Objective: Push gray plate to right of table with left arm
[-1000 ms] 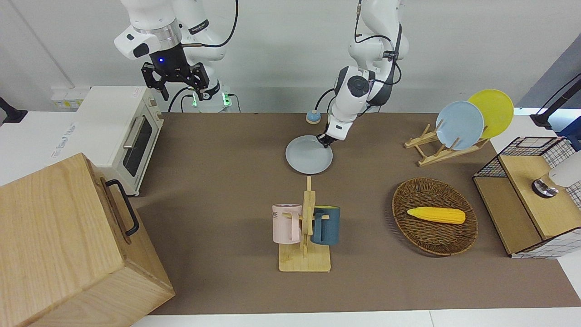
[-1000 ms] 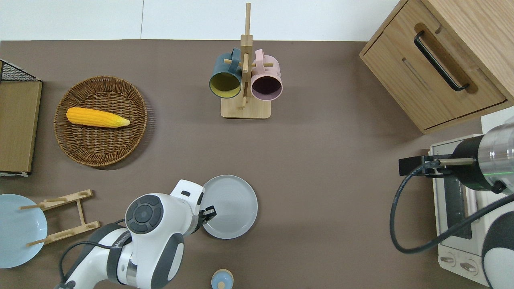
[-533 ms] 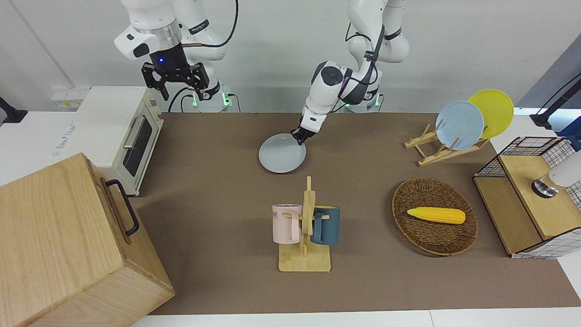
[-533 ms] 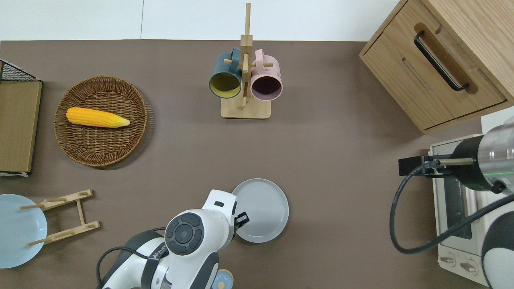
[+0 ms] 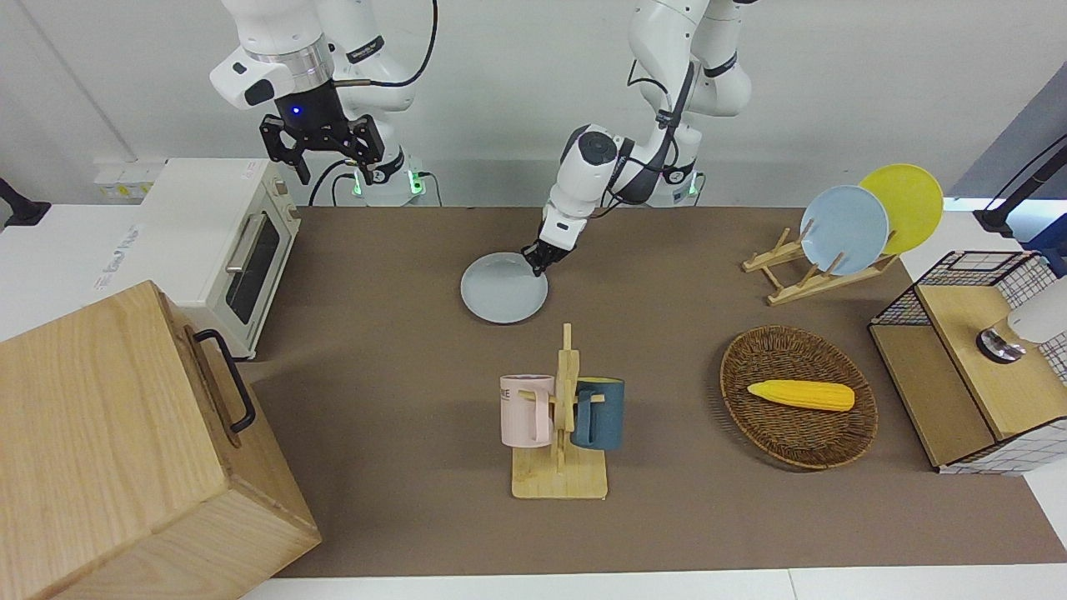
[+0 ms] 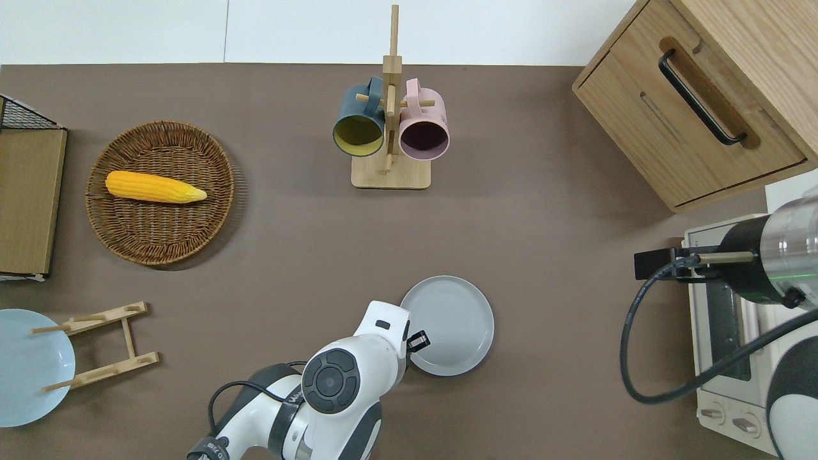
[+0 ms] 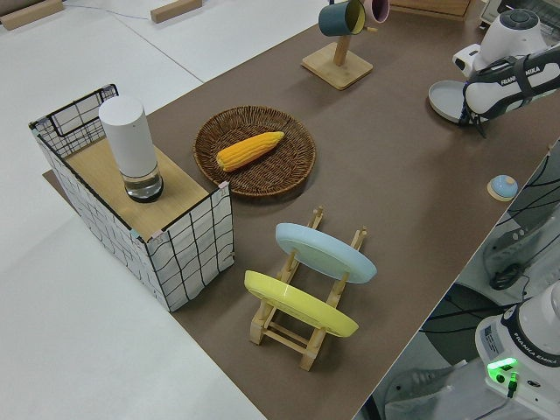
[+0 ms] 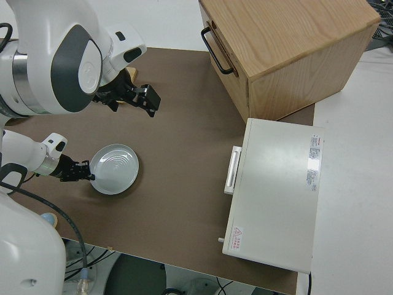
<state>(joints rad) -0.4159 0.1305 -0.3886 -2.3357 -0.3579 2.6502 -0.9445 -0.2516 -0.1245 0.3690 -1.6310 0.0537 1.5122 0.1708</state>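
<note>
One gray plate (image 6: 450, 322) is found flat on the tabletop (image 6: 549, 211), nearer the robots than the mug rack (image 6: 390, 128). The left claw (image 6: 416, 340) is set against its rim; finger state cannot be told. The plate is judged stiff, light, slippery, best pushed low at the rim. The right arm is parked.

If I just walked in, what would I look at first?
Probably the left gripper, pressed low against the rim of the gray plate on the brown table, on the part nearest the robots. Next, the bright yellow corn lying in the wicker basket toward the left arm's end. Then the pink mug and the teal mug hanging on the wooden rack, farther from the robots than the plate.
</note>
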